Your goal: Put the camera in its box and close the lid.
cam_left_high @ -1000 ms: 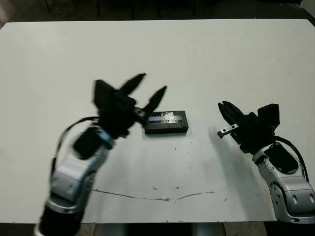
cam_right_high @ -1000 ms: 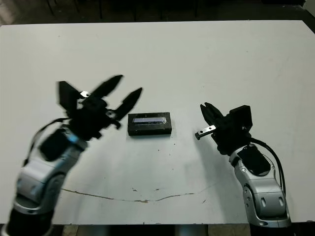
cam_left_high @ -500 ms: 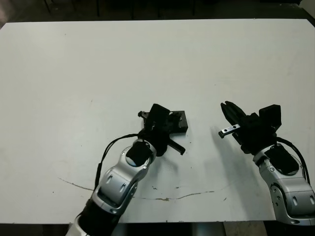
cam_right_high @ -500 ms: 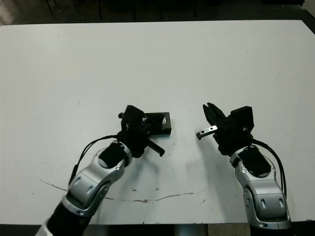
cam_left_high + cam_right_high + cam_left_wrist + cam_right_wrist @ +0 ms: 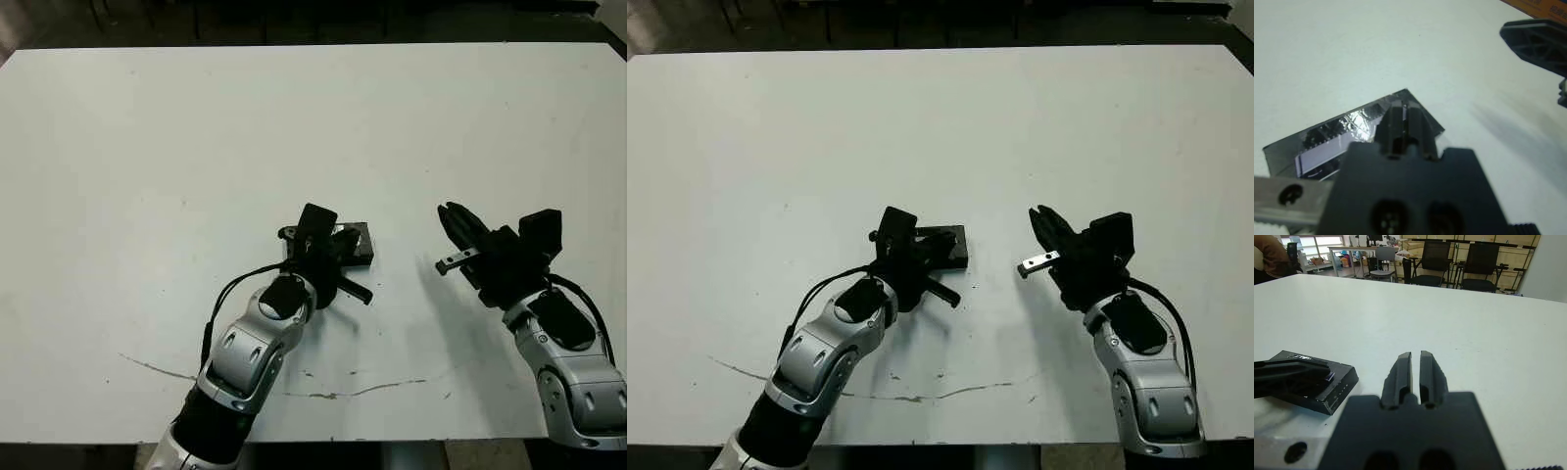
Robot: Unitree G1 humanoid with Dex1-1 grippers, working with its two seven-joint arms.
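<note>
The lid (image 5: 1332, 139), label up, is lying flat on the box on the white table (image 5: 147, 127), directly under the left gripper (image 5: 1403, 117), whose two fingers are pressed together with their tips resting on it. The right gripper (image 5: 1415, 369) is hovering well off to the lid's other side, above bare table, its fingers likewise closed on nothing.
</note>
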